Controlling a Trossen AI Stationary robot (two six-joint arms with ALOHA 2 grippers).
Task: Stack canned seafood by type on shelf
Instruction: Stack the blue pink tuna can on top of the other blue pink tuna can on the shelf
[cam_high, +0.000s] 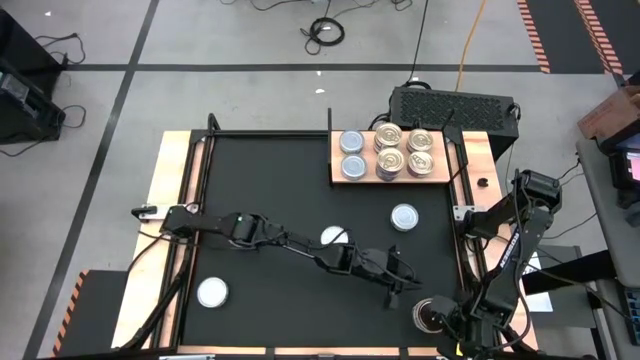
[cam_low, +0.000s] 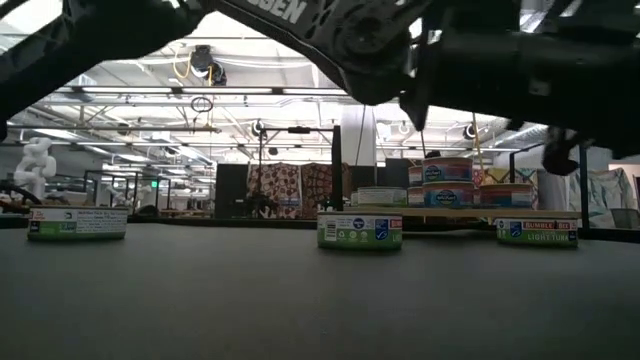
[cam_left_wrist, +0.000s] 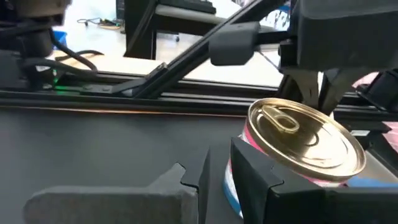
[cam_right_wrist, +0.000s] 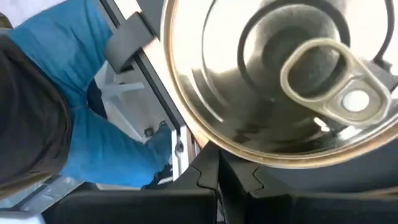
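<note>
Desk (cam_high: 170, 170): light wood edges showing around a large black mat (cam_high: 270, 200).
Left arm: reaches across the mat from the left edge toward the near right corner.
Right arm: folded at the desk's right edge, wrist turned down over the near right corner.
Shelf (cam_high: 470, 150): light wooden board at the far right of the mat, beside a black perforated box (cam_high: 450, 103).
Tins on shelf: two silvery-blue tops (cam_high: 352, 154) on its left part, four gold pull-tab tops (cam_high: 405, 151) beside them; the low view shows some stacked two high.
Loose tins: three silvery-topped tins flat on the mat, one near left (cam_high: 212, 292), one at centre (cam_high: 334, 236) partly under the left arm, one below the shelf (cam_high: 404, 217).
Left gripper (cam_left_wrist: 292, 180): narrowly parted, holding nothing, a gold pull-tab tin (cam_left_wrist: 305, 140) with a pink label beyond its right finger, above the mat at the near right.
Right gripper (cam_right_wrist: 217, 180): fully closed, holding nothing, its tips just beside the same tin's gold top (cam_right_wrist: 273, 74).
Person: blue trousers (cam_right_wrist: 93, 124) in the right wrist view, beyond the desk.
</note>
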